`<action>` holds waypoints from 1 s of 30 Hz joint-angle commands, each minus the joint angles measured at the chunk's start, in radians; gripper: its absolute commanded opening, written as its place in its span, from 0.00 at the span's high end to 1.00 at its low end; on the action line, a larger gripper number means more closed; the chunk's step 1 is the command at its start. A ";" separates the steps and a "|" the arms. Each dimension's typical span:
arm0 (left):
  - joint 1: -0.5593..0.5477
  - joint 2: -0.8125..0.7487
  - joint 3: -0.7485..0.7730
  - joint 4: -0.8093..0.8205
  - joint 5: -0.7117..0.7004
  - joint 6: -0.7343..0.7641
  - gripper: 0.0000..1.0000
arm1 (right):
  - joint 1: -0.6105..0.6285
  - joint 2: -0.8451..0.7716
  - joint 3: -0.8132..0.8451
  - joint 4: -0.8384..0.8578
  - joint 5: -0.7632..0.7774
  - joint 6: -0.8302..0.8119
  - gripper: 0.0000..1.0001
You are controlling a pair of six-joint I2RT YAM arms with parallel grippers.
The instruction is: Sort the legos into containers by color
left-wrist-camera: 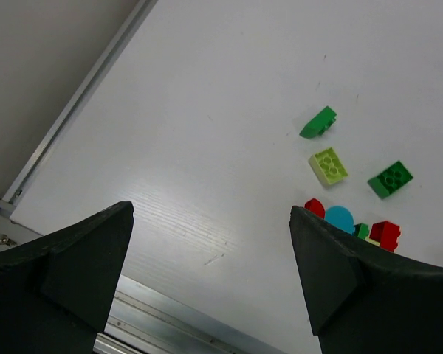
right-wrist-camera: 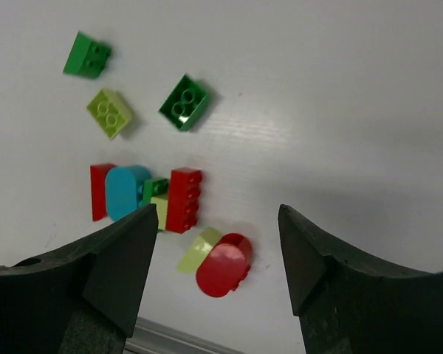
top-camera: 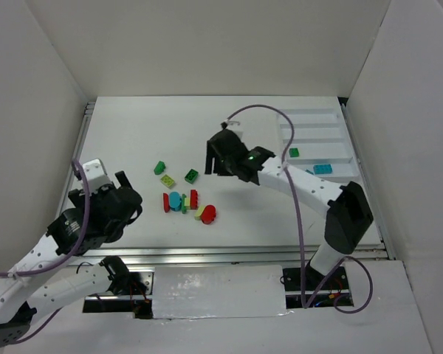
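**A:** What is on the desk (top-camera: 133,140)?

**B:** The white tray (top-camera: 347,133) lies along its right edge. A green brick (top-camera: 294,153) and a cyan brick (top-camera: 323,169) rest in separate compartments. The other legos lie loose mid-desk, well apart from the tray.

**A:** And the arms?

**B:** The right arm (top-camera: 310,188) reaches in from the tray side, and the left arm (top-camera: 59,236) sits at the near left. The right fingers (right-wrist-camera: 96,287) are spread with nothing between them. The left fingers (left-wrist-camera: 354,287) gape wide, also empty.

**A:** Which is better placed?

**B:** The right, I judge. Its fingers hang over the loose pile. In its wrist view the red rounded brick (right-wrist-camera: 225,264) lies just past the gap, on the side of the desk's near edge, touching a pale yellow-green piece (right-wrist-camera: 196,251). The brick's long axis slants across the line between the fingers, so the wrist likely needs a turn before coming down. For the left fingers the pile sits off to the right, beyond the gap.

**A:** Anything crowding it?

**B:** A tall red brick (right-wrist-camera: 184,199) stands near, on the far side from the desk's near edge.
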State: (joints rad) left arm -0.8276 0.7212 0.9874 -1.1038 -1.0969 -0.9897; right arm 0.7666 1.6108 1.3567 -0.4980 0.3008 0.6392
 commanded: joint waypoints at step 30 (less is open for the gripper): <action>0.025 -0.273 -0.056 0.217 0.037 0.180 0.00 | 0.313 0.785 0.749 -0.244 0.054 -0.019 0.03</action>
State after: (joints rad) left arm -0.8055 0.4686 0.9264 -0.9287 -1.0542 -0.8360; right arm 1.0859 2.3810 2.0628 -0.7303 0.3508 0.6292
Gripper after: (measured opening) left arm 0.994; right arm 0.977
